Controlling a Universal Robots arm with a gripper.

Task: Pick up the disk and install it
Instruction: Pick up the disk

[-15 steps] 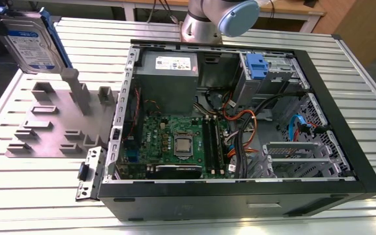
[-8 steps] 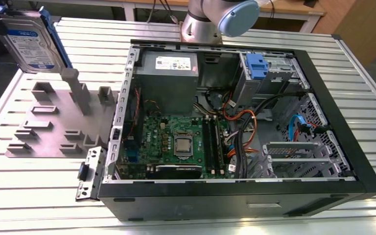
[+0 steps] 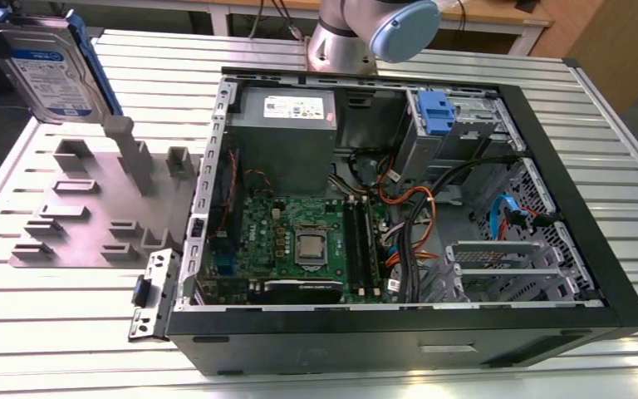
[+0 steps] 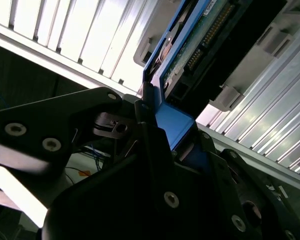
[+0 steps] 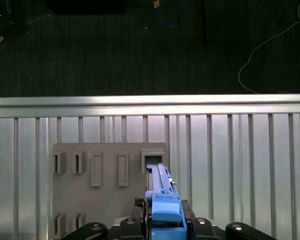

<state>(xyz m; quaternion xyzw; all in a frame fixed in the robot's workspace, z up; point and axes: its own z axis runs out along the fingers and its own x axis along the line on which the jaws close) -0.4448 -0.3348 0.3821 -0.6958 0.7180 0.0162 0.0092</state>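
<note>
**Claw (image 5: 165,223) has the disk (image 3: 51,73) aloft; install still to do**

The claw is pinching the disk by its blue bracket, and in both wrist views the jaws are pressed in on either side of it; the disk hangs upright with its label showing, at the far left of the exterior view; it sits just above the grey slotted holder (image 3: 86,218), clear of the slots as far as I can judge; so the pick-up half looks done. The open computer case (image 3: 591,249) lies to the exterior view's right, well apart from the disk; its drive bay (image 3: 452,125), with a small blue clip (image 3: 434,110), is at the case's far side; the disk is nowhere near it, so the whole install remains.
</note>
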